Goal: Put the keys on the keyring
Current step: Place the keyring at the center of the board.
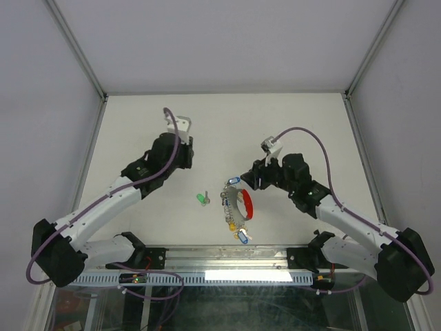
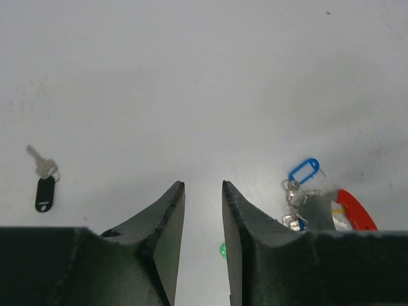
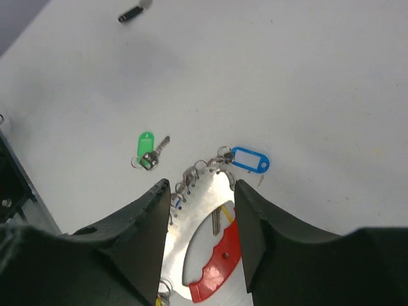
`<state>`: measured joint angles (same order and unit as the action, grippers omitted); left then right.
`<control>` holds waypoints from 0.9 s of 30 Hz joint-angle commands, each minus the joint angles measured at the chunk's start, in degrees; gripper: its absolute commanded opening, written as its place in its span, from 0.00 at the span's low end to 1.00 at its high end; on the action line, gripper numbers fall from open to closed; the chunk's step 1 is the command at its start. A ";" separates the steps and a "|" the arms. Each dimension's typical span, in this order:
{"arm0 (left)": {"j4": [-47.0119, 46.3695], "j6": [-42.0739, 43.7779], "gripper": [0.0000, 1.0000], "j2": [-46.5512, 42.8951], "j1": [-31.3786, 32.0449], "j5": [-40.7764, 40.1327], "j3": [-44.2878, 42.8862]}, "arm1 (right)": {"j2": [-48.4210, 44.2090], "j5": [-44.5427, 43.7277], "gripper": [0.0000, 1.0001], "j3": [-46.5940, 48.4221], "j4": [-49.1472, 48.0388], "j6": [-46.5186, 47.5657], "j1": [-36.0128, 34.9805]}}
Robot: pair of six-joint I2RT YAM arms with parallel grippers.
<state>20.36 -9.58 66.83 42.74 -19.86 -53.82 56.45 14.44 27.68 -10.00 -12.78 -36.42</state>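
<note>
The keyring (image 1: 238, 203) lies on the table at centre: a red plastic arc (image 3: 220, 264), a silvery plate, a row of metal rings (image 3: 197, 172) and a blue-framed tag (image 3: 250, 160). Keys with yellow and blue caps (image 1: 238, 231) hang at its near end. A loose green-capped key (image 1: 202, 198) lies left of it, also in the right wrist view (image 3: 148, 150). A black-capped key (image 2: 44, 191) lies farther off, also in the right wrist view (image 3: 131, 13). My right gripper (image 3: 197, 185) is open and empty, above the rings. My left gripper (image 2: 203, 185) is open and empty, behind the green key.
Metal frame posts and grey walls bound the white table (image 1: 227, 124) at the back and sides. The aluminium rail (image 1: 227, 258) with both arm bases runs along the near edge.
</note>
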 commanded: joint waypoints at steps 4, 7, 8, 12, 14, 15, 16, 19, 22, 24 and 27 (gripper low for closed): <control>0.18 -7.37 0.50 -10.37 -14.39 7.53 4.29 | 13.58 1.17 0.51 23.11 29.21 13.01 -1.45; 0.57 -5.34 0.58 -12.03 -15.14 6.50 5.55 | 22.99 1.46 0.51 32.70 37.08 17.37 -4.98; 1.09 -5.01 0.59 -12.26 -15.30 5.97 5.49 | 25.82 2.46 0.50 35.93 39.77 18.30 -5.37; 2.26 -4.35 0.63 -12.57 -15.32 6.06 5.89 | 35.67 5.90 0.44 46.34 49.47 22.16 -8.19; 2.44 -4.35 0.64 -12.70 -15.39 6.14 6.29 | 39.43 7.69 0.42 50.28 53.21 23.12 -9.35; 2.63 -4.34 0.64 -12.69 -15.32 6.08 6.29 | 41.12 8.32 0.41 51.75 54.47 23.41 -9.97; 2.81 -4.30 0.64 -12.74 -15.32 6.02 6.35 | 42.61 8.88 0.40 53.22 55.77 23.74 -10.51; 3.08 -4.09 0.64 -12.77 -15.34 5.39 6.36 | 46.54 8.35 0.38 56.17 58.34 24.38 -11.82; 3.39 -3.89 0.65 -12.86 -15.28 4.75 6.47 | 49.04 7.48 0.38 57.46 59.12 24.66 -12.38; 3.46 -3.78 0.65 -13.00 -15.32 4.64 6.57 | 50.31 6.83 0.38 58.11 59.54 24.96 -12.73; 3.45 -3.71 0.66 -13.08 -15.32 4.56 6.62 | 52.13 6.10 0.38 59.16 60.40 25.74 -13.26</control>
<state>25.10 -14.02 55.11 27.68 -14.90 -47.37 107.57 20.82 83.20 47.88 10.98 -49.04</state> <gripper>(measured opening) 0.655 0.380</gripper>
